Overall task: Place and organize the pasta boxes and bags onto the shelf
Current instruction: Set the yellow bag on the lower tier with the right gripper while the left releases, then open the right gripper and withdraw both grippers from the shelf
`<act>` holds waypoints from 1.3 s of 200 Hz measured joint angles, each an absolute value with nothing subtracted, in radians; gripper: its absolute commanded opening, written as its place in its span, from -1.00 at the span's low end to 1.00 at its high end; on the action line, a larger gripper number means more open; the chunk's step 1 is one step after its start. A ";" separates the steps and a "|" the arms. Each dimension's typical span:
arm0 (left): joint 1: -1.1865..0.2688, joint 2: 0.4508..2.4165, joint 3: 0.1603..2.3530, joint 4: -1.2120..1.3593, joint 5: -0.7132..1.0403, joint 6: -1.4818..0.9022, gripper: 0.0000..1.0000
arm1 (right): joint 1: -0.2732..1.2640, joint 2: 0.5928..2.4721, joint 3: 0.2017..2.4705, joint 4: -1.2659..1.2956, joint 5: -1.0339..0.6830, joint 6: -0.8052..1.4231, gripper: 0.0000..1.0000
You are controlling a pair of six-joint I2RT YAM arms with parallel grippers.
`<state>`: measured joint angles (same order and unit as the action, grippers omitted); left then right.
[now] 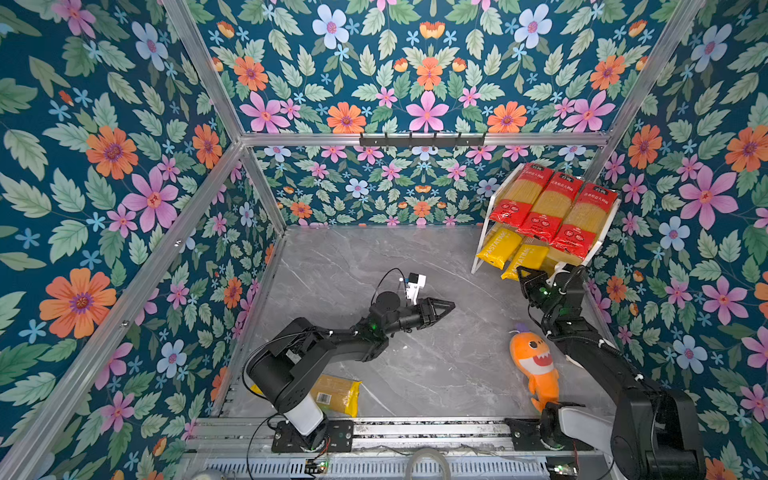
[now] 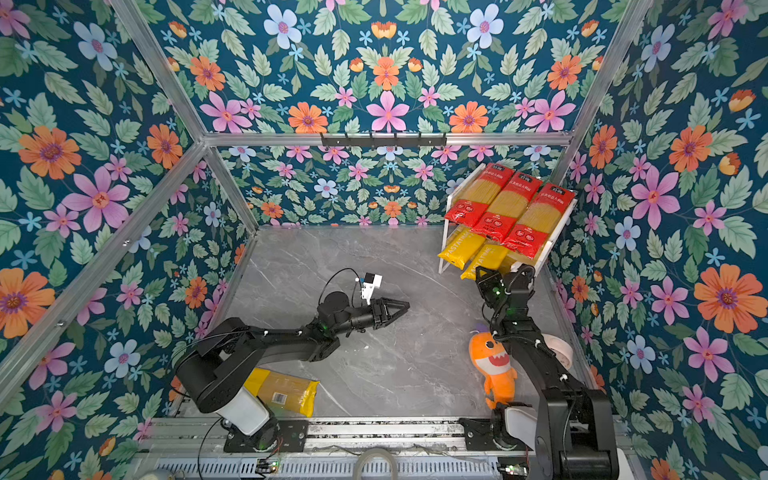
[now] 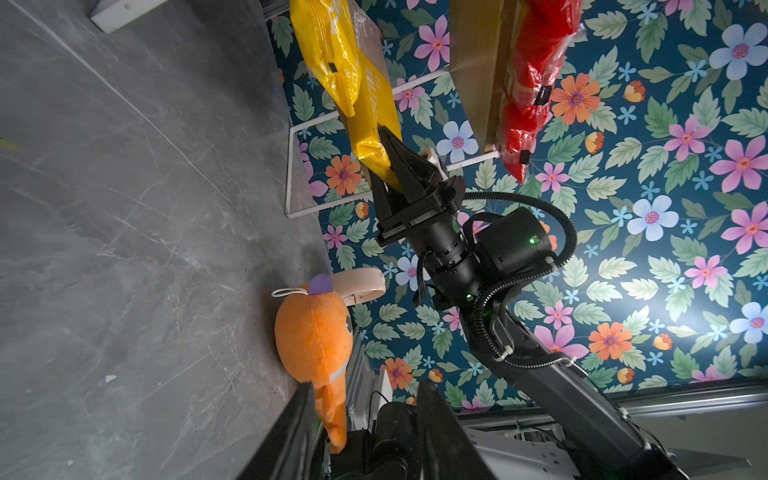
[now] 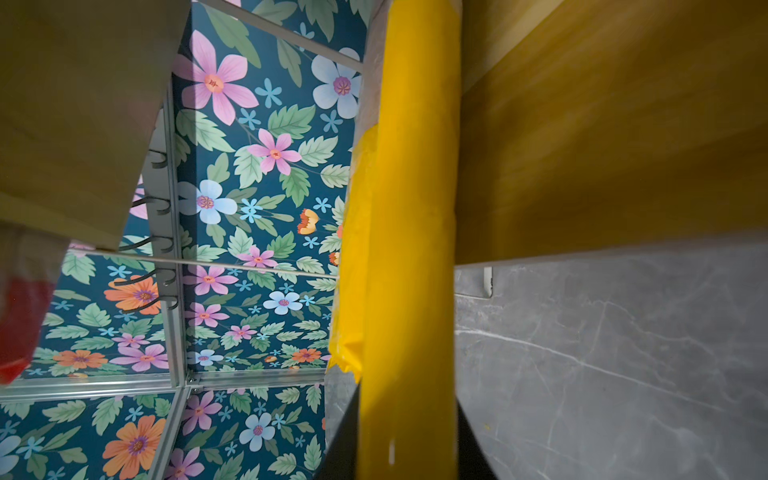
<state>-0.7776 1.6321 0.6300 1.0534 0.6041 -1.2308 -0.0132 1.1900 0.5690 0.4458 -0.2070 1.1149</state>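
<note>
**A:** Grey marble tabletop (image 1: 415, 270), floral walls. Pack count?
**B:** Six. Three red clear-windowed spaghetti packs (image 1: 557, 203) lie side by side on the top tier of the wood-slat, white-framed shelf (image 3: 473, 62), back right. Two yellow "PASTATIME" packs (image 1: 498, 247) sit on the lower tier, their far ends hidden under the red ones.
**A:** Sixth?
**B:** A loose yellow pack (image 1: 336, 395) on the tabletop, partly covered by the left arm.
**A:** Fingers?
**B:** The right gripper (image 3: 384, 162) is clamped on the right-hand lower-tier pack (image 1: 524, 259). The left gripper (image 1: 451, 307) is parted and empty.

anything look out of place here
One yellow pasta pack lies on the table near the front edge, far from the shelf, where the right gripper holds another yellow pack. A plush shark also lies on the table.
</note>
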 measured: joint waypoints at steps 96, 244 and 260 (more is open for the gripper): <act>-0.776 1.629 0.627 1.031 0.599 -1.203 -0.14 | -0.014 1.046 0.543 0.279 -0.216 1.125 0.43; -0.776 1.613 0.612 1.015 0.591 -1.198 -0.14 | -0.016 1.092 0.635 0.094 -0.192 0.988 -0.68; -0.776 1.608 0.617 0.998 0.587 -1.193 -0.14 | -0.017 1.111 0.653 0.091 -0.188 0.970 -0.69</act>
<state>-0.7761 1.6085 0.6167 0.9977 0.5869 -1.1934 -0.0166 1.1110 0.6525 0.0906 -0.1883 0.9695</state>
